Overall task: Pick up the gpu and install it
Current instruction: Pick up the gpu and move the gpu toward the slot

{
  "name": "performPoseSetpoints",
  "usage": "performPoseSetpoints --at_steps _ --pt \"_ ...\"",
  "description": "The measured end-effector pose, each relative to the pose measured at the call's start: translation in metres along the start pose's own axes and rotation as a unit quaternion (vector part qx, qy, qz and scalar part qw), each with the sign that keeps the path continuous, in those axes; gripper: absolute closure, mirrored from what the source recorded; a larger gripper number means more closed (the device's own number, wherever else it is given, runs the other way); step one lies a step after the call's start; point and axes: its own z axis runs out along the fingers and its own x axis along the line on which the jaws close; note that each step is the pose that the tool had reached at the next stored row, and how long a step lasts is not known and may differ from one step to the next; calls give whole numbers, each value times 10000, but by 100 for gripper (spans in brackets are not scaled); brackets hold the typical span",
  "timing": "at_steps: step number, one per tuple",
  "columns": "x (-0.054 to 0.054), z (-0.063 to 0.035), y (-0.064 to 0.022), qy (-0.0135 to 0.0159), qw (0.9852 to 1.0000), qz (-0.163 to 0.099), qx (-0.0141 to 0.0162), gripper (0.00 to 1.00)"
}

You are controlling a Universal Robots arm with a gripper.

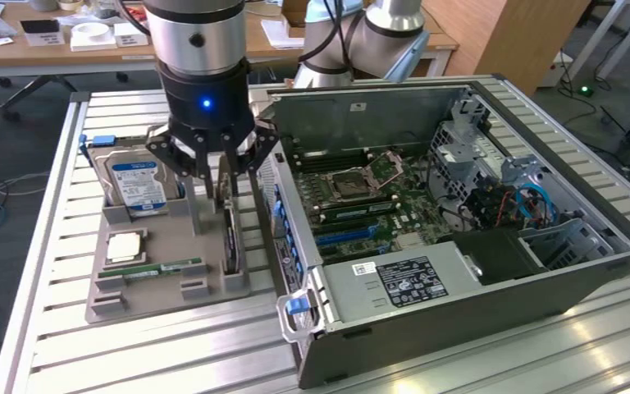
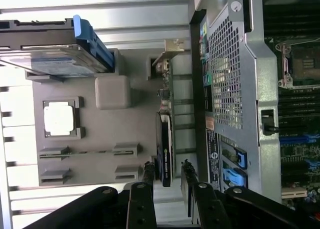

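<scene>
Hanging left of centre in the exterior view, the gripper (image 1: 225, 187) straddles the gpu (image 1: 233, 238), which stands on edge in a slot of the grey tray (image 1: 140, 285) so both faces are reachable, its fingers (image 2: 148, 175) apart and seemingly not yet pinching it.

Silver-grey arm (image 1: 194, 37), blue status light (image 1: 204, 103), black linkage gripper (image 1: 220, 174) with round pivot pins

Exterior high, oblique; wrist close, looking down; share tray (image 1: 151, 287) (image 2: 90, 134).
</scene>
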Motion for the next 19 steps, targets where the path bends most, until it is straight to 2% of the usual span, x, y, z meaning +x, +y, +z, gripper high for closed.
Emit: performPoseSetpoints --at_steps 15,19 --pt "5 203 -9 0 10000 0 0 64" --pt "6 226 -10 1 10000 0 1 64"
